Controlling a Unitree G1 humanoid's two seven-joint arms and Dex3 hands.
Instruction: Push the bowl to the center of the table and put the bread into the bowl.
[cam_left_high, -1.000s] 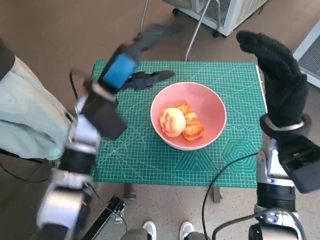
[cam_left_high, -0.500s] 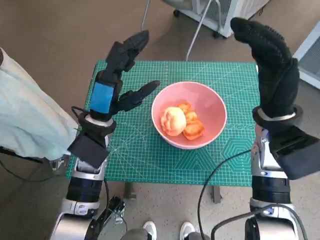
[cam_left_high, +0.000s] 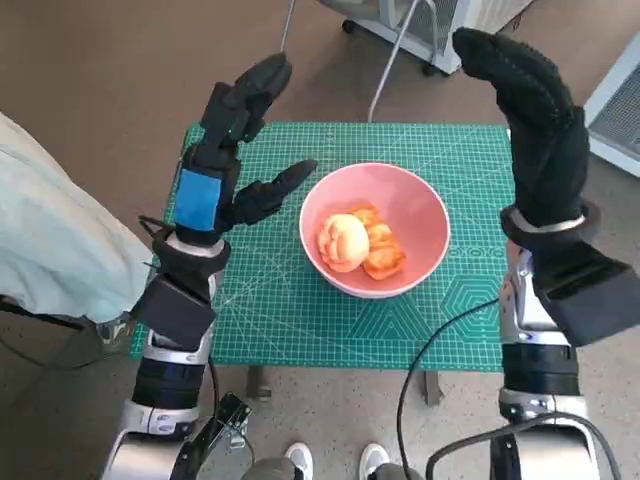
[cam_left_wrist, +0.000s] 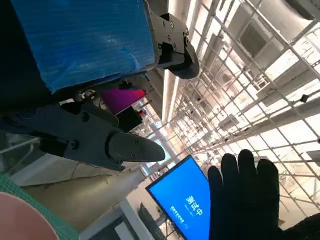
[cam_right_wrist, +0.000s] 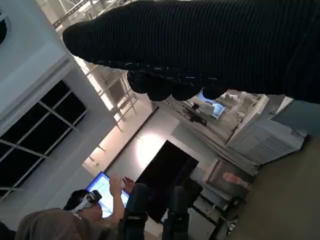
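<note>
A pink bowl (cam_left_high: 418, 225) stands near the middle of the green cutting mat (cam_left_high: 300, 320) and holds pieces of bread (cam_left_high: 360, 243), one pale round bun and orange-brown pieces beside it. My left hand (cam_left_high: 232, 150) is raised above the mat left of the bowl, fingers spread, holding nothing. My right hand (cam_left_high: 528, 105) is lifted high over the table's right edge, fingers extended upward, also empty. The left wrist view shows my left hand (cam_left_wrist: 85, 70), a sliver of the bowl (cam_left_wrist: 20, 222) and the gloved right hand (cam_left_wrist: 247, 197). The right wrist view shows the glove and the room beyond.
The mat covers the small table (cam_left_high: 430, 360). Chair or stand legs (cam_left_high: 395, 55) and white equipment stand beyond the far edge. A black cable (cam_left_high: 440, 340) hangs off the front right. A person wearing a headset (cam_right_wrist: 82, 205) appears in the right wrist view.
My left hand has drawn back from reaching past the far edge and now stands upright left of the bowl. My right hand shifted slightly left. Bowl and bread stayed put.
</note>
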